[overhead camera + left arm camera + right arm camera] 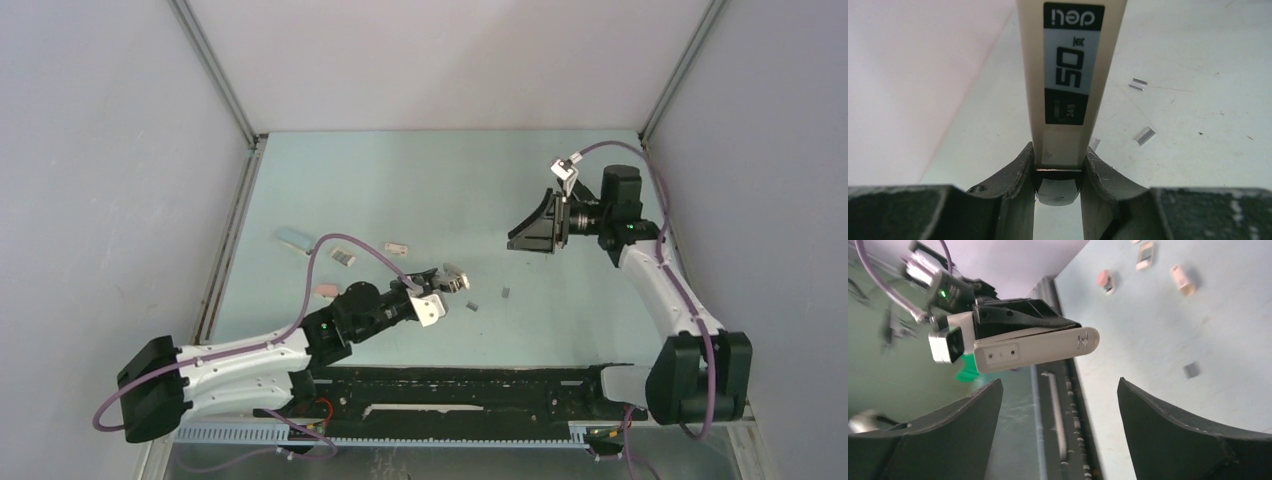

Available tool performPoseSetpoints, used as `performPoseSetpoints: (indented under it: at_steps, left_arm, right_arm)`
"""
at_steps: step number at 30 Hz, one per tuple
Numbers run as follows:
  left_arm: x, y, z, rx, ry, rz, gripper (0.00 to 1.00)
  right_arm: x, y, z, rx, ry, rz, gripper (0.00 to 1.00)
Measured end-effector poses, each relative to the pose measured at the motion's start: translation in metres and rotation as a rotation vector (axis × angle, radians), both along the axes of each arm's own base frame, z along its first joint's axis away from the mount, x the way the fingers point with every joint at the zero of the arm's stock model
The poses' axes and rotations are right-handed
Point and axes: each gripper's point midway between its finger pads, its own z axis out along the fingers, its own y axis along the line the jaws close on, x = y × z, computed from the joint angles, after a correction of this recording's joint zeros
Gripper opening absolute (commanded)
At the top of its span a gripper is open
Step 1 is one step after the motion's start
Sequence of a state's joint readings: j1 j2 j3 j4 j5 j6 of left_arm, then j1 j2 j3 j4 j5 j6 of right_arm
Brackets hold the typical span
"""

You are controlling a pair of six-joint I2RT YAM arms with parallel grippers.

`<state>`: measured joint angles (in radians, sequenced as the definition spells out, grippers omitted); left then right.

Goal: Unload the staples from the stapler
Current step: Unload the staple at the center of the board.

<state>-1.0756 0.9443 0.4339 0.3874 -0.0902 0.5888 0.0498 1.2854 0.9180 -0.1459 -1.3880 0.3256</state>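
Observation:
My left gripper [432, 284] is shut on the stapler [455, 278], raised over the middle of the table. In the left wrist view the stapler's cream top [1070, 75] with a black "deli 50" label runs straight out from between my two fingers [1015, 172]. Short grey staples lie loose on the table just right of it [472, 305] [506, 292], and they show in the left wrist view too [1145, 135] [1138, 84]. My right gripper [530, 235] is open and empty, raised at the right. Its wrist view shows the stapler [1048, 345] and one staple [1191, 370].
Small items lie at the left of the table: a pale blue box [292, 238], a small white box [397, 246], a grey piece [343, 258] and a pink piece [325, 291]. The black base rail [450, 385] runs along the near edge. Grey walls enclose the table.

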Motion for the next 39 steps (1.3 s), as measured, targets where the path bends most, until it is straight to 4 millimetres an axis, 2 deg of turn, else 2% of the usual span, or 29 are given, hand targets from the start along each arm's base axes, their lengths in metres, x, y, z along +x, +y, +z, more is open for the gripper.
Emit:
performPoseSetpoints:
  at_steps: [2, 4, 10, 14, 20, 28, 32, 34, 35, 39]
  left_arm:
    - [0.000, 0.000, -0.007, -0.009, 0.024, 0.005, 0.00]
    - [-0.001, -0.001, -0.012, -0.021, 0.047, 0.004, 0.00]
    - [0.001, -0.005, -0.016, -0.103, 0.125, 0.006, 0.00]
    - [0.004, -0.008, -0.011, -0.165, 0.163, 0.004, 0.00]
    - [0.005, -0.016, -0.005, -0.229, 0.195, -0.025, 0.00]
    - [0.009, -0.026, -0.007, -0.277, 0.233, -0.062, 0.00]
    - [0.008, -0.031, -0.020, -0.262, 0.274, -0.083, 0.00]
    - [0.008, -0.032, -0.026, -0.252, 0.288, -0.093, 0.00]
    - [0.009, -0.034, -0.033, -0.243, 0.311, -0.103, 0.00]
    - [0.009, -0.035, -0.038, -0.240, 0.334, -0.118, 0.00]
  right_arm:
    - [-0.003, -0.001, 0.007, -0.035, -0.183, 0.006, 0.99]
    - [-0.009, -0.002, 0.005, -0.087, -0.386, 0.023, 1.00]
    - [-0.027, -0.004, -0.030, -0.192, -0.850, 0.176, 1.00]
    - [-0.031, 0.002, -0.047, -0.192, -0.990, 0.267, 1.00]
    - [-0.036, 0.025, -0.064, -0.166, -1.022, 0.372, 1.00]
    - [-0.030, 0.053, -0.056, -0.125, -1.038, 0.393, 0.98]
    - [-0.032, 0.066, -0.057, -0.113, -1.034, 0.417, 0.91]
    - [-0.032, 0.069, -0.061, -0.118, -1.021, 0.431, 0.85]
    - [-0.028, 0.074, -0.065, -0.129, -1.004, 0.448, 0.78]
    - [-0.028, 0.079, -0.067, -0.136, -0.988, 0.481, 0.70]
